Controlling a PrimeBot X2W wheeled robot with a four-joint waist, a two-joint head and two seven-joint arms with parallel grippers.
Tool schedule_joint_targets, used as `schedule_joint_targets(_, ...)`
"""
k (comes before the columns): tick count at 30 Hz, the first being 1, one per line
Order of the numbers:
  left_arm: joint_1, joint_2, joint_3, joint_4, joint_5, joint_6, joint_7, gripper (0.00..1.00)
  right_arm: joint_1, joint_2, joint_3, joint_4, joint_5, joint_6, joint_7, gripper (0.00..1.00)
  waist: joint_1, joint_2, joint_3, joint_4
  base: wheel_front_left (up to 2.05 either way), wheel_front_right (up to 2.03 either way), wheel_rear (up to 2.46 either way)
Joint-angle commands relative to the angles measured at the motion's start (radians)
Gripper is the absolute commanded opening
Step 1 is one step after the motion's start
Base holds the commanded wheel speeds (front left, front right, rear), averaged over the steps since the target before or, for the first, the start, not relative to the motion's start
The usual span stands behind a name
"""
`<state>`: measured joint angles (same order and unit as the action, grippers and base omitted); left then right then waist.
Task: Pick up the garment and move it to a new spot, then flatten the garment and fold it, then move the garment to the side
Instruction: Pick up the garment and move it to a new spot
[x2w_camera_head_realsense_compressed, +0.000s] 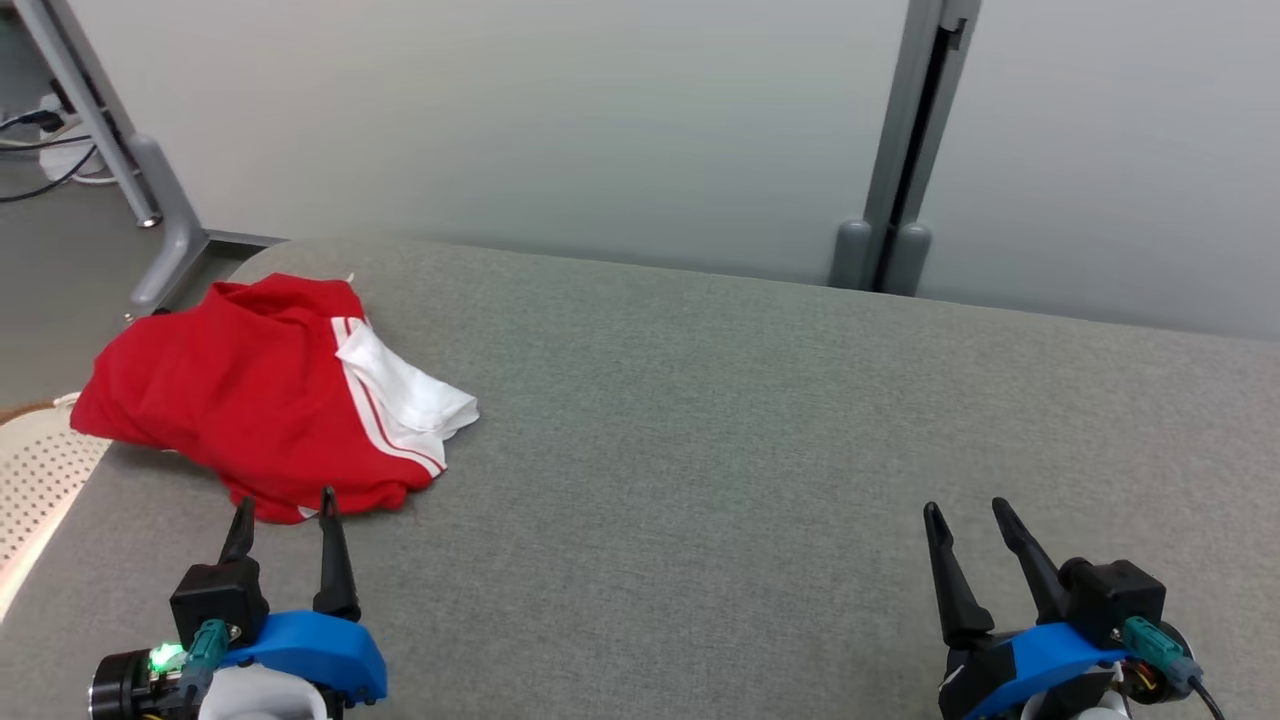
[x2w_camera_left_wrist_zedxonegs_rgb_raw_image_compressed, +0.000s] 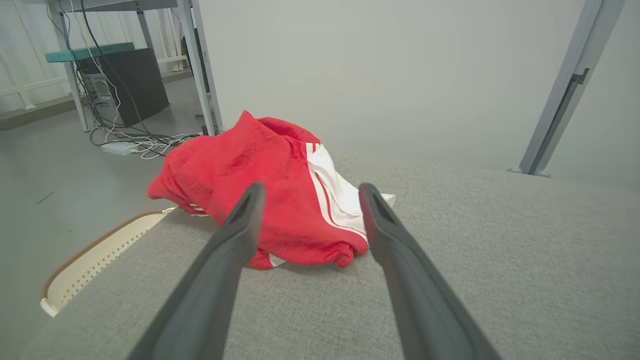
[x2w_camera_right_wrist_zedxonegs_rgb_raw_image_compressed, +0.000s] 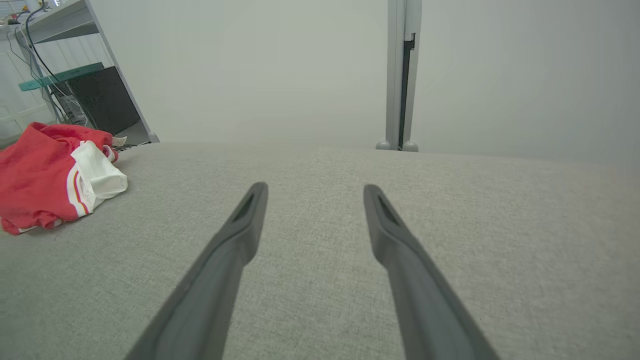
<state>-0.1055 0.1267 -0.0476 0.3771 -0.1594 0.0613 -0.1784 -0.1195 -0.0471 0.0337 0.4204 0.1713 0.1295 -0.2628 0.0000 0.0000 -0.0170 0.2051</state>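
Observation:
The garment (x2w_camera_head_realsense_compressed: 250, 400) is a crumpled red piece with white stripes and a white panel, bunched at the far left of the grey cushioned surface (x2w_camera_head_realsense_compressed: 750, 450). My left gripper (x2w_camera_head_realsense_compressed: 285, 505) stands open just in front of its near edge, nothing between the fingers; in the left wrist view the garment (x2w_camera_left_wrist_zedxonegs_rgb_raw_image_compressed: 260, 195) lies straight ahead of the open left gripper (x2w_camera_left_wrist_zedxonegs_rgb_raw_image_compressed: 310, 192). At the lower right my right gripper (x2w_camera_head_realsense_compressed: 968, 512) is open over bare fabric, far from the garment. The right wrist view has the garment (x2w_camera_right_wrist_zedxonegs_rgb_raw_image_compressed: 45, 180) at far left and the right gripper (x2w_camera_right_wrist_zedxonegs_rgb_raw_image_compressed: 315, 192) open.
A cream perforated basket rim (x2w_camera_head_realsense_compressed: 35, 470) sits beside the surface's left edge. Behind the surface stands a pale partition wall with a grey post (x2w_camera_head_realsense_compressed: 905, 150). A desk leg (x2w_camera_head_realsense_compressed: 120, 130), cables and a dark computer case (x2w_camera_left_wrist_zedxonegs_rgb_raw_image_compressed: 127, 82) are on the floor at left.

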Motion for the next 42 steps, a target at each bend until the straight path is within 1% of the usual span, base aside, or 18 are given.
schedule_joint_targets(1, 0.007, 0.009, -0.002, 0.001, 0.001, 0.005, -0.008, 1.0, -0.005, -0.006, -0.001, 0.002, 0.003, 0.002, -0.003, 1.0, 0.0, 0.0, 0.012, 0.028, 0.0, 0.0, 0.0)
schedule_joint_targets(7, 0.02, 0.021, 0.018, 0.002, -0.013, 0.017, -0.024, 1.0, -0.013, -0.006, 0.016, 0.006, 0.01, 0.002, -0.003, 1.0, 0.0, 0.0, 0.01, 0.098, 0.0, 0.0, 0.0)
schedule_joint_targets(15, 0.029, 0.032, 0.026, -0.004, -0.027, 0.021, -0.047, 1.0, 0.002, -0.006, 0.027, -0.005, 0.012, 0.002, -0.003, 1.0, 0.0, 0.0, 0.014, 0.189, 0.0, 0.0, 0.0)
schedule_joint_targets(19, 0.029, 0.034, 0.025, -0.008, -0.028, 0.026, -0.052, 1.0, 0.0, -0.006, 0.028, -0.006, 0.009, 0.002, -0.003, 1.0, 0.0, 0.0, 0.022, 0.219, 0.0, 0.0, 0.0)
schedule_joint_targets(23, 0.027, 0.036, 0.029, -0.004, -0.035, 0.026, -0.059, 1.0, -0.003, -0.006, 0.029, -0.007, 0.001, 0.002, -0.003, 1.0, 0.0, 0.0, 0.027, 0.23, 0.0, 0.0, 0.0)
schedule_joint_targets(26, 0.019, 0.031, 0.041, 0.004, -0.056, 0.021, -0.063, 1.0, -0.011, -0.006, 0.033, -0.009, 0.0, 0.002, -0.003, 1.0, 0.0, 0.0, 0.032, 0.224, 0.0, 0.0, 0.0)
schedule_joint_targets(29, -0.018, 0.031, 0.054, 0.018, -0.075, 0.02, -0.069, 1.0, -0.021, -0.006, 0.036, -0.016, -0.009, 0.002, -0.003, 1.0, 0.0, 0.0, 0.044, 0.205, 0.0, 0.0, 0.0)
schedule_joint_targets(32, -0.07, 0.045, 0.066, 0.025, -0.088, 0.012, -0.072, 1.0, -0.034, -0.006, 0.023, -0.041, -0.031, 0.002, -0.003, 1.0, 0.0, 0.0, 0.069, 0.179, 0.0, 0.0, 0.0)
schedule_joint_targets(38, -0.251, 0.096, 0.104, 0.036, -0.116, -0.009, -0.076, 1.0, -0.078, -0.006, -0.011, -0.098, -0.093, 0.002, -0.003, 1.0, 0.0, 0.0, 0.163, 0.108, 0.0, 0.0, 0.0)
schedule_joint_targets(42, -0.403, 0.157, 0.13, 0.056, -0.136, -0.026, -0.059, 1.0, -0.117, -0.006, -0.029, -0.161, -0.144, 0.002, -0.003, 1.0, 0.0, 0.0, 0.252, 0.061, 0.0, 0.0, 0.0)
